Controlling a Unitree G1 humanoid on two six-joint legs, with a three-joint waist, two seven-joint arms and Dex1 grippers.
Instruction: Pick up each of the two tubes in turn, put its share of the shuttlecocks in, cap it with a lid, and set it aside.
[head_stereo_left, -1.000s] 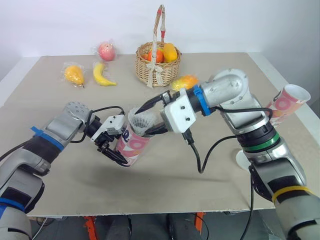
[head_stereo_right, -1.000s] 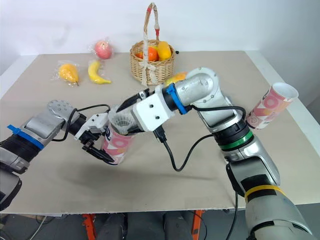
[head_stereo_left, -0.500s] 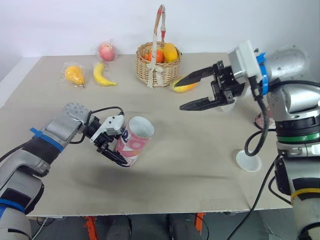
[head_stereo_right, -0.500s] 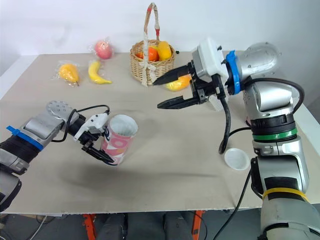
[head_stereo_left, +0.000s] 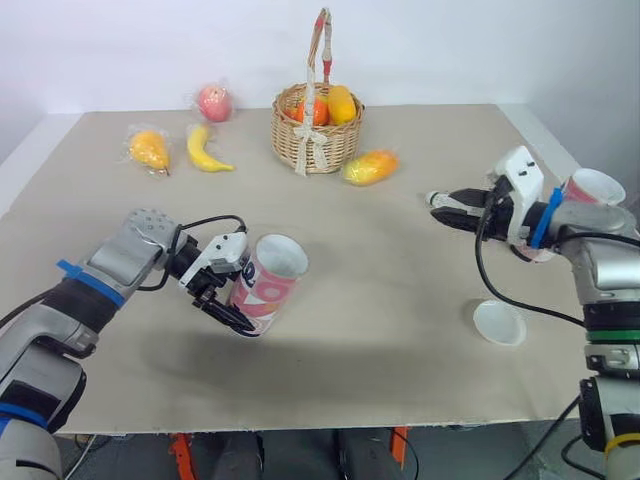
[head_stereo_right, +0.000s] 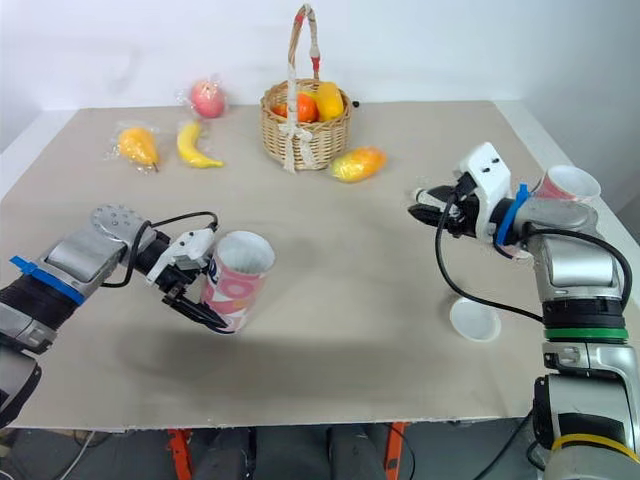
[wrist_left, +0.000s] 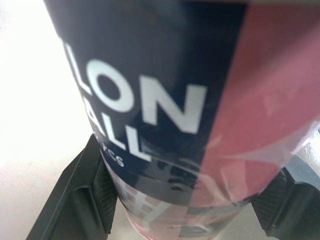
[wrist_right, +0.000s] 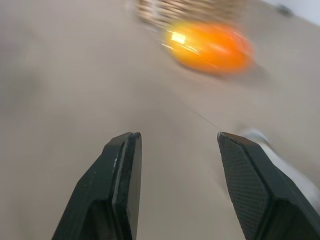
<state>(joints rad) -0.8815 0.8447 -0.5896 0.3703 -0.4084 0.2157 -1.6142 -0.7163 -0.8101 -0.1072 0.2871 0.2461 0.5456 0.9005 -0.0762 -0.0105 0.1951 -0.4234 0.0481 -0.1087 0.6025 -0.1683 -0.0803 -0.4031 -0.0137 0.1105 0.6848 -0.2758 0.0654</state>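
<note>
Pink and white, the tube (head_stereo_left: 268, 285) is in the lower left part of the head view, held by the left pincer (head_stereo_left: 243, 303). The two black fingers (wrist_left: 85, 200) close on its lower body, one on each side. The tube is tilted, with its open white mouth turned up and toward the right. I cannot tell whether its base touches the worktop (head_stereo_left: 380, 260). In the left wrist view its wall carries a dark blue and a red field with white letters.

At the right side of the frame the right pincer (head_stereo_left: 442, 204) hangs above the worktop, pointing to the left. Its fingers stand well apart and hold nothing. The second tube (head_stereo_left: 594, 187) is at the right edge, partly hidden behind that arm, with its mouth open. A white lid (head_stereo_left: 499, 323) lies flat on the worktop below this pincer, well apart from both tubes.

In the upper middle stands a wicker basket (head_stereo_left: 316, 125) with fruit, and an orange fruit (head_stereo_left: 369, 167) lies just beside it. A banana (head_stereo_left: 205, 150), a yellow fruit (head_stereo_left: 148, 150) and a red fruit (head_stereo_left: 213, 102) lie in the upper left.
</note>
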